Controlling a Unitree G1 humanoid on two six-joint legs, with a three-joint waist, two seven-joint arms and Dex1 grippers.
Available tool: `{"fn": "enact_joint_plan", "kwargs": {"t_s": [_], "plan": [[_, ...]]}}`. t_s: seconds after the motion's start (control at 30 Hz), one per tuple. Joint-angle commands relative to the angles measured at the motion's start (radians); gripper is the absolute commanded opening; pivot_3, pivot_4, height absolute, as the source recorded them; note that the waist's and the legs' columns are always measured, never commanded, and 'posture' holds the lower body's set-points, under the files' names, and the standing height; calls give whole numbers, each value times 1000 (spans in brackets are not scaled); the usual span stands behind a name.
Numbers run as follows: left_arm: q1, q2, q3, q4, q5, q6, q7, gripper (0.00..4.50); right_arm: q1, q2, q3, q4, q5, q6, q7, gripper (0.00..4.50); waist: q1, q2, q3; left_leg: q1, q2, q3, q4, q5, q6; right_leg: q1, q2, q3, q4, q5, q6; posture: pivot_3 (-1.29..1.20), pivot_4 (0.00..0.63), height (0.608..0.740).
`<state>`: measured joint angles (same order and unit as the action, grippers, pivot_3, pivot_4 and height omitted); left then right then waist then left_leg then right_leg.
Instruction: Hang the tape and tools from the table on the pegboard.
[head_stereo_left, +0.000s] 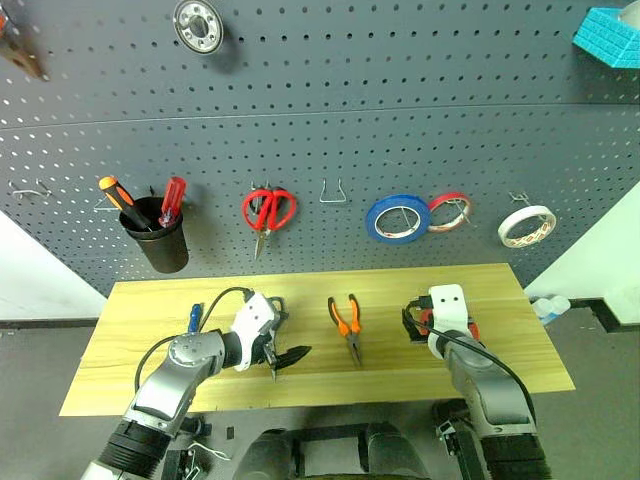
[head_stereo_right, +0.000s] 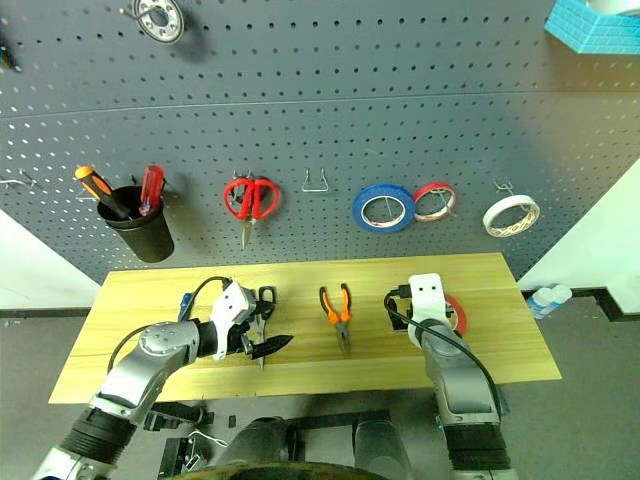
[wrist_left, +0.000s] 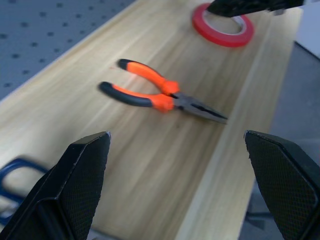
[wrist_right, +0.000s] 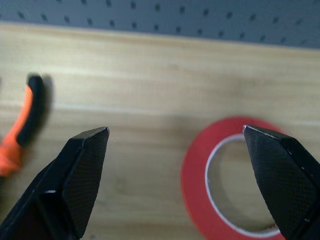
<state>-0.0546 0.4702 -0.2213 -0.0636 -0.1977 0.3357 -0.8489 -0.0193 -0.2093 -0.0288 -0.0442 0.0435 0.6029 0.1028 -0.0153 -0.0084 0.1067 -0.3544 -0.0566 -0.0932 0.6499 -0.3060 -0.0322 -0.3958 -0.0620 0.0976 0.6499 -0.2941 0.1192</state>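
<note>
Tape (wrist_right: 200, 175): flat red ring | table (head_stereo_left: 150, 330): grainy planks | both hands gaping, empty

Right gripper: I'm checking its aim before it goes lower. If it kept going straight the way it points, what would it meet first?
Probably the tape. The right gripper is open above the table, and the red ring lies just ahead, nearer one finger than centred. Depth is unclear, so bare wood might come first.

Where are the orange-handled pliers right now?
In the head views, the pliers lie flat near the middle of the table, handles toward the pegboard, between the left gripper and the red tape.
</note>
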Motion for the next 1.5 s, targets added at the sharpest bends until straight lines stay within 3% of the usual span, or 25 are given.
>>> {"fn": "enact_joint_plan", "kwargs": {"t_s": [0.03, 0.73, 1.5], "plan": [[-19, 7, 4, -40, -8, -27, -19, 4468, -27, -12, -16, 18, 2, -21, 12, 4496, 0, 0, 5, 0, 0, 0, 0, 0, 0, 0, 0, 0, 0, 0, 0, 26, 142, 724], [-1, 36, 30, -104, -38, 9, -38, 4468, -156, -19, -103, 306, 30, -112, 18, 4496, 0, -2, 33, -1, 0, -1, -1, 0, 0, -1, 0, -1, 0, 0, 0, 61, 156, 724], [24, 54, 46, -151, -58, 49, -20, 4468, -141, -9, -92, 298, 45, 12, 59, 4496, 0, -3, 51, -2, 0, -1, -2, 0, 0, -2, -1, -1, -1, 0, 0, 67, 173, 724]]}}
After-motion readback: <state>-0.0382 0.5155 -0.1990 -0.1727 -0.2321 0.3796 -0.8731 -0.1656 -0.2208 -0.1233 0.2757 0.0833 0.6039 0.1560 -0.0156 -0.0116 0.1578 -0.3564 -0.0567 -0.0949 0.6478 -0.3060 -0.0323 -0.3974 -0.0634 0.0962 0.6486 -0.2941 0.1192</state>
